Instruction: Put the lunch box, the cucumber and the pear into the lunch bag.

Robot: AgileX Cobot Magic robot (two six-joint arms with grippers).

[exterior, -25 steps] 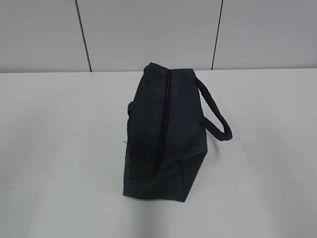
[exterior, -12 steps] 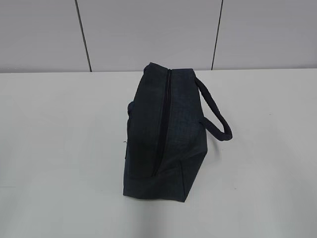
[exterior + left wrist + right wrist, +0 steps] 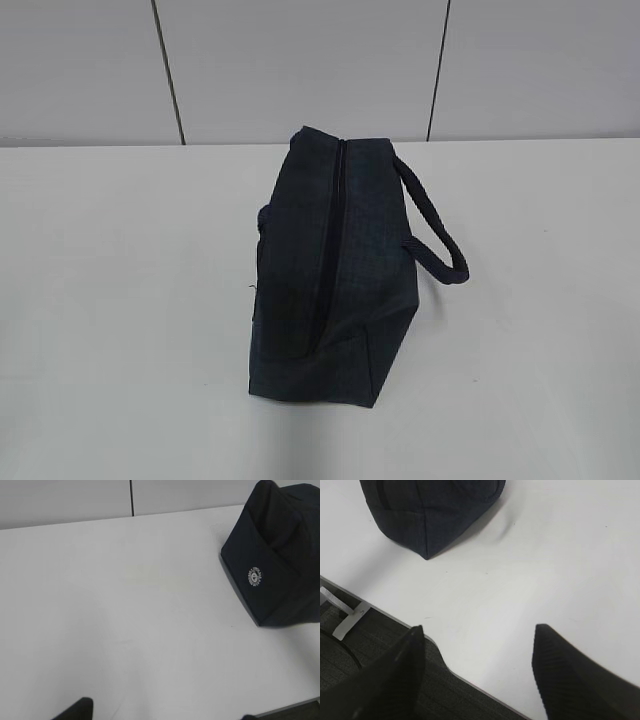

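Observation:
The dark navy lunch bag (image 3: 330, 270) stands on the white table (image 3: 120, 300), its zipper (image 3: 333, 240) shut along the top and its loop handle (image 3: 435, 225) hanging to the right. In the left wrist view the lunch bag (image 3: 280, 565) is at the far right, well away from my open left gripper (image 3: 162, 715), which is empty. In the right wrist view a bottom corner of the lunch bag (image 3: 430, 510) lies ahead of my open, empty right gripper (image 3: 479, 627). The lunch box, the cucumber and the pear are out of view. Neither gripper shows in the exterior view.
The table's front edge (image 3: 395, 617) runs under my right gripper, with dark flooring below it. A grey panelled wall (image 3: 300, 60) rises behind the table. A round white logo (image 3: 254, 576) marks the bag's end.

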